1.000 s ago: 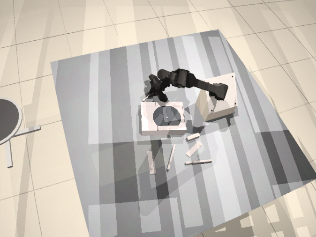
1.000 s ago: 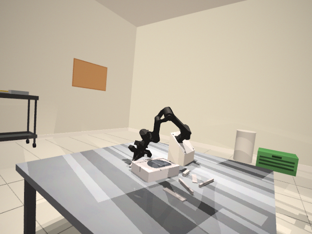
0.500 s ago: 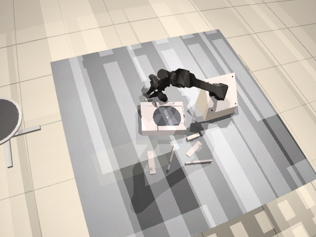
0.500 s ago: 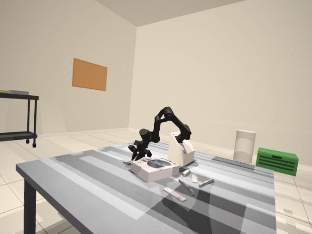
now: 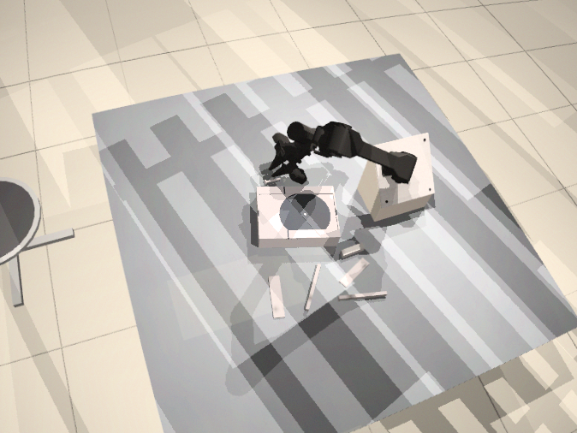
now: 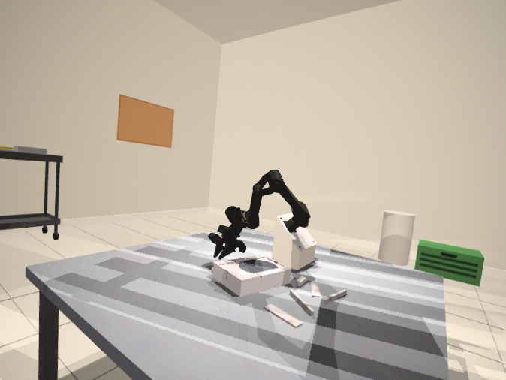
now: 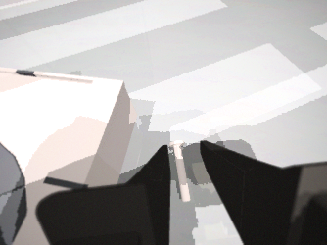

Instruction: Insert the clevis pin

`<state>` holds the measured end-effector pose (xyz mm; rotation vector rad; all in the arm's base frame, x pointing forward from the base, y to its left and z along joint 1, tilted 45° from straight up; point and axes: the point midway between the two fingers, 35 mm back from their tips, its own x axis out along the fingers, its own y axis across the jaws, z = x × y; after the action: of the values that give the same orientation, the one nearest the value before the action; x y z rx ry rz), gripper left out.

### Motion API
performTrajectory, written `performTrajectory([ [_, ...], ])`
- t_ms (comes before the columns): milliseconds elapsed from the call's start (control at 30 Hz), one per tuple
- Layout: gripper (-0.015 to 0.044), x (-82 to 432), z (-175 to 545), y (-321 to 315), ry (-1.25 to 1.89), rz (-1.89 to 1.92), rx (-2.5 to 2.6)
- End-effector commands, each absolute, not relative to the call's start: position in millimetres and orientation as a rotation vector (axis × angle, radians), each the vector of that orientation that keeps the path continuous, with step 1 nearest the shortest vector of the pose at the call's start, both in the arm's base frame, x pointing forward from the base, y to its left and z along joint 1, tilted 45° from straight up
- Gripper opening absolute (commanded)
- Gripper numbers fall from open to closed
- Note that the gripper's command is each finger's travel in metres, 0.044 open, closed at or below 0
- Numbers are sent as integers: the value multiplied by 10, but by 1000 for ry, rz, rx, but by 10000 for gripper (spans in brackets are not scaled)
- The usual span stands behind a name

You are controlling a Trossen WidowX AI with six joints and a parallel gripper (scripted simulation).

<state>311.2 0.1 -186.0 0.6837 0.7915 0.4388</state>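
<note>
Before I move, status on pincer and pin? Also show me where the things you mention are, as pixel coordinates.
Pincer [image 5: 270,173] [image 6: 217,257] [image 7: 186,144] open, empty. Pin [image 5: 271,180] [image 7: 182,174] unheld, outside the tray [image 5: 270,223] [image 6: 245,286] [image 7: 54,111]. Disc [image 5: 298,218] [image 6: 255,266] [image 7: 9,189] in tray, nothing through its hole.

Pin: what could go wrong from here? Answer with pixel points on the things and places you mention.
The pin [image 5: 272,180] [image 7: 181,171] looks loose between the parted jaws [image 5: 270,173] [image 6: 218,257], so closing off-centre could roll or tip it. It is also beside the tray [image 5: 268,226] [image 6: 245,285] [image 7: 64,116], where a sideways move might knock the wall. And the disc [image 5: 298,222] [image 6: 257,266] [image 7: 9,179] sits loose-looking; a bump could shift its hole off the tray's.
</note>
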Motion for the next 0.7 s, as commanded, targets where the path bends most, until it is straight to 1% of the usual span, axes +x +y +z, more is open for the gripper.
performTrajectory([
  [0,120,3144,-1754,-92,781,441,677],
  [133,120,3155,-1673,-177,781,441,676],
  [333,120,3178,-1747,-173,808,437,672],
  [500,120,3297,-2041,-131,1011,480,624],
  [667,120,3363,-2119,-50,1223,568,553],
])
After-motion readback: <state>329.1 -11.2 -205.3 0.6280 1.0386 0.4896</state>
